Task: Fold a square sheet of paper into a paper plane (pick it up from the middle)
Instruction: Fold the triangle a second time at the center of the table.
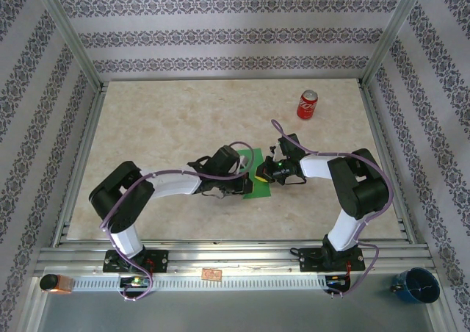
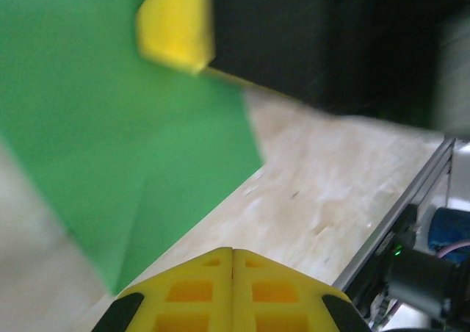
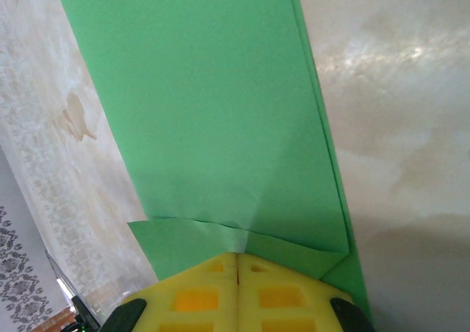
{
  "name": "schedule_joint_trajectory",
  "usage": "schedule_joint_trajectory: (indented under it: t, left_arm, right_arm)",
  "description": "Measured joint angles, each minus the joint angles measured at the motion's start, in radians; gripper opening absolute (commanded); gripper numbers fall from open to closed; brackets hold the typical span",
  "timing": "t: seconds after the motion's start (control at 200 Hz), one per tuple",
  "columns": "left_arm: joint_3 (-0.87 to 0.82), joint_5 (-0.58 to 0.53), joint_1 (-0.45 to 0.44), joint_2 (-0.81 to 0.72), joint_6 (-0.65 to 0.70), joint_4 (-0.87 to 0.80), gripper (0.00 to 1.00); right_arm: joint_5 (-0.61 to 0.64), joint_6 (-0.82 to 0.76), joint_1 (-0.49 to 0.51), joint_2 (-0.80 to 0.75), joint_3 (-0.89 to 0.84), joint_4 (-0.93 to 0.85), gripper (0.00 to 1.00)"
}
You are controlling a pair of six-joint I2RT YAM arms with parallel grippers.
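Square sheet of paper [image 3: 220,112] is seen folded lengthwise, mid-frame; nose and wing folds are judged outstanding. Left hand [image 2: 233,254] and right hand [image 3: 237,258] are closed, the latter pressed on the fold.

Top camera is looking down from above and behind the arms, taking in the whole table [image 1: 161,126]. Left wrist camera is peering over left gripper [image 2: 233,253], very close, toward the table's near right corner. Right wrist camera is hovering close past right gripper [image 3: 237,256] over paper [image 3: 213,112]. All three are sharing the paper.
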Motion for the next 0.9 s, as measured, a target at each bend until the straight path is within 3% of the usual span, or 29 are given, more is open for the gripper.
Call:
schedule_joint_trajectory:
  t: [0.52, 0.899]
  left_arm:
    - [0.074, -0.020, 0.020, 0.169, 0.015, -0.028, 0.00]
    - [-0.030, 0.003, 0.026, 0.158, -0.012, 0.146, 0.00]
  right_arm:
    - [-0.002, 0.000, 0.000, 0.000, 0.000, 0.000, 0.02]
    - [-0.020, -0.026, -0.006, -0.048, 0.000, -0.035, 0.06]
